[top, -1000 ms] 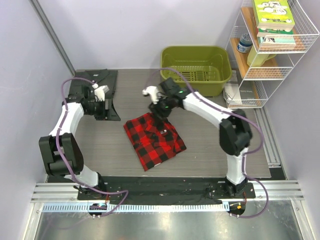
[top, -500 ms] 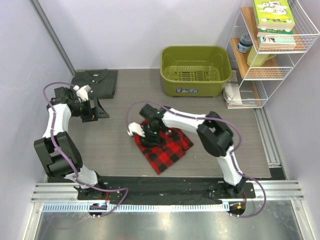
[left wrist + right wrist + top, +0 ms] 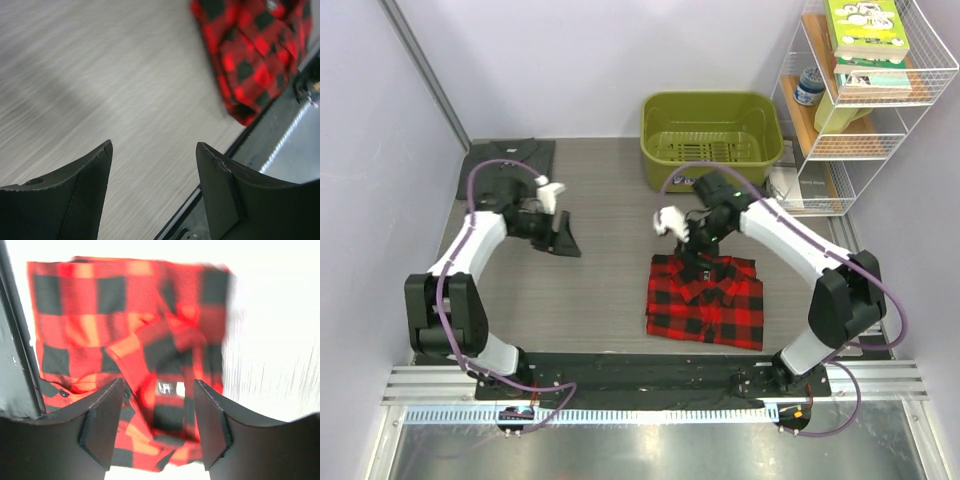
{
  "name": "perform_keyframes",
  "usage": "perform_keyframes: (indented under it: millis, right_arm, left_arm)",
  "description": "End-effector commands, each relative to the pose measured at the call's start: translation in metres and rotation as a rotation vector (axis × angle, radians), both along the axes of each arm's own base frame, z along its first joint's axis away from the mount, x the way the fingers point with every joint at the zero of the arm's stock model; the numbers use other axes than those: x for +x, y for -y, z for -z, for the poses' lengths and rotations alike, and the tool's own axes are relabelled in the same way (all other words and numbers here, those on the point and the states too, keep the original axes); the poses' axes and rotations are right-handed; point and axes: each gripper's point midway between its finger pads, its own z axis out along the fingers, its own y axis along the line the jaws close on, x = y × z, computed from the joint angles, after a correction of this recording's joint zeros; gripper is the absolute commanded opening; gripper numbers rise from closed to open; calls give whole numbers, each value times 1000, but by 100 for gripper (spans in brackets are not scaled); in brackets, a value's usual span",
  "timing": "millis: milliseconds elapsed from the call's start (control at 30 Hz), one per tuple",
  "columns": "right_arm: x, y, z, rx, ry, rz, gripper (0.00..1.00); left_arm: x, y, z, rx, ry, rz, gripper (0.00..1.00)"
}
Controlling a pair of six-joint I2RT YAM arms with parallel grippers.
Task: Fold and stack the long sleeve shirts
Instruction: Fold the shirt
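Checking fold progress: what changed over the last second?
The plaid shirt slid right and nearer, ending squared up. The right end effector followed and hangs open over its collar. The left end effector swung toward centre, open, empty. The grey shirt stayed put.

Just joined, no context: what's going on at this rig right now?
Two arms are partway through a shirt-folding job. The plaid shirt lies folded in front of the right arm, and the right gripper is just above its collar, jaws open, holding nothing. The left gripper is open and empty over the bare table. The dark grey shirt lies folded at the back left, so the two are not stacked yet.
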Motion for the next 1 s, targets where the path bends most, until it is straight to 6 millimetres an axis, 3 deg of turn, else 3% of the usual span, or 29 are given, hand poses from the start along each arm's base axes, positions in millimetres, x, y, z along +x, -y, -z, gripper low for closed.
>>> perform_keyframes:
  millis: [0, 100, 233, 333, 400, 500, 533, 567, 633, 667, 767, 833, 867, 900, 967]
  right_arm:
    - [-11, 15, 7, 47, -215, 291, 62]
    - [-2, 3, 17, 86, -225, 341, 61]
    - [3, -19, 47, 16, -157, 298, 62]
    - [7, -27, 82, -52, -151, 277, 62]
    - [16, -42, 105, -80, -125, 277, 61]
    - [37, -77, 111, -52, -82, 292, 59]
    - [41, -84, 127, -78, -96, 303, 58]
    - [58, -106, 114, -28, -62, 306, 58]
    - [64, -131, 113, 6, -81, 332, 59]
    - [80, -150, 91, 66, -53, 345, 59]
    - [89, -175, 46, 175, -69, 370, 63]
    - [88, -177, 18, 253, -121, 402, 66]
    - [90, -172, -6, 302, -122, 425, 67]
    - [91, -166, -16, 324, -143, 457, 68]
    - [92, -141, -41, 395, -237, 536, 68]
  left_arm:
    - [5, 45, -5, -86, 5, 35, 67]
    - [23, 45, -3, -153, -74, -53, 66]
    - [42, 18, -7, -154, -60, -147, 69]
    - [45, -7, -10, -127, -45, -192, 70]
    - [42, -24, -11, -124, -71, -242, 70]
    - [38, -46, -9, -109, -81, -282, 70]
    - [37, -49, -10, -104, -80, -285, 70]
    - [36, -51, -11, -97, -71, -276, 69]
    - [32, -54, -13, -87, -72, -266, 69]
    - [30, -54, -15, -82, -59, -254, 68]
    - [28, -51, -17, -99, -61, -242, 66]
    - [25, -46, -12, -117, -93, -240, 64]
    - [25, -42, -11, -129, -100, -232, 61]
    - [24, -38, -8, -141, -126, -229, 60]
    - [23, -24, -5, -146, -143, -204, 56]
